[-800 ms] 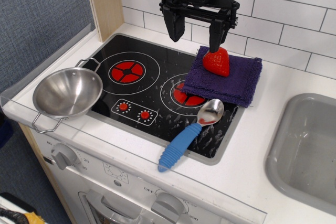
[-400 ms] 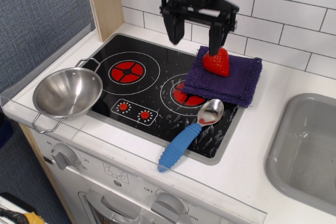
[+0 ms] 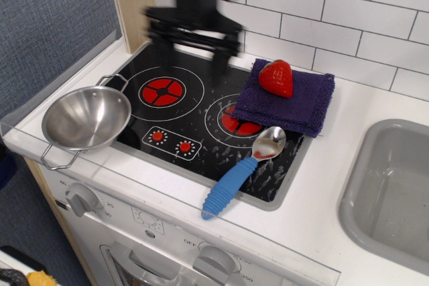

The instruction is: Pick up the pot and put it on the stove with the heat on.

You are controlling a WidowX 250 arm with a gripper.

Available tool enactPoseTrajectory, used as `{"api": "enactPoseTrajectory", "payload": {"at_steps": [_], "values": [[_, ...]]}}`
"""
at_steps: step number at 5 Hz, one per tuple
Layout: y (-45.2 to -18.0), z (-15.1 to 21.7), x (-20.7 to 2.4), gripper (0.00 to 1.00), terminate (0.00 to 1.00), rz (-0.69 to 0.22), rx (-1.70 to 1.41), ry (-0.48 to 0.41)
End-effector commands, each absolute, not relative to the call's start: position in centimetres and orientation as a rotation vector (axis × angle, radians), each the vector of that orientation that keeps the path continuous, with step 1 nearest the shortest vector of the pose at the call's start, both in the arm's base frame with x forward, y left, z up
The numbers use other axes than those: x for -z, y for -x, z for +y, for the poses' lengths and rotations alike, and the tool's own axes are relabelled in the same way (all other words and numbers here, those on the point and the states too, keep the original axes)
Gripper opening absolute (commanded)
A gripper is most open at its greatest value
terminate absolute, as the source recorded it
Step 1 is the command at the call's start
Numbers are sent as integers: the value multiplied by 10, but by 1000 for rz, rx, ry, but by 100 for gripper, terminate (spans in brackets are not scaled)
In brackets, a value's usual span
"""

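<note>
The shiny steel pot (image 3: 86,119) with two wire loop handles sits at the front left corner, partly on the counter and partly over the stove's left rim. The black stove (image 3: 201,120) has two red burners; the left burner (image 3: 161,90) is bare, the right one is half covered by a purple cloth (image 3: 287,100). My gripper (image 3: 191,48) is blurred by motion, open and empty, hanging above the back of the left burner, up and to the right of the pot.
A red strawberry (image 3: 276,78) lies on the purple cloth. A blue-handled metal spoon (image 3: 244,168) lies across the stove's front right. A grey sink (image 3: 392,189) is at the right. A wooden post (image 3: 133,1) and tiled wall stand behind.
My gripper has moved left, from above the strawberry and cloth to above the left burner. It stays open. Nothing else has moved.
</note>
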State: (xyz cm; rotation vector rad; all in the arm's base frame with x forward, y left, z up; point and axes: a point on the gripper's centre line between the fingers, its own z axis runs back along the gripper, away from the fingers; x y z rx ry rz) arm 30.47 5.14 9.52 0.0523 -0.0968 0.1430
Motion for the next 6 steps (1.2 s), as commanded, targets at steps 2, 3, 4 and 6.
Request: {"api": "enactPoseTrajectory", "payload": {"at_steps": [2, 3, 4, 6], "values": [[-259, 106, -59, 100, 0, -46, -307, -95], [-259, 109, -42, 100, 0, -5, -304, -74], [-266, 104, -30, 100, 0, 48, -296, -81], [-271, 101, -25, 0, 0, 77, -311, -94]]}}
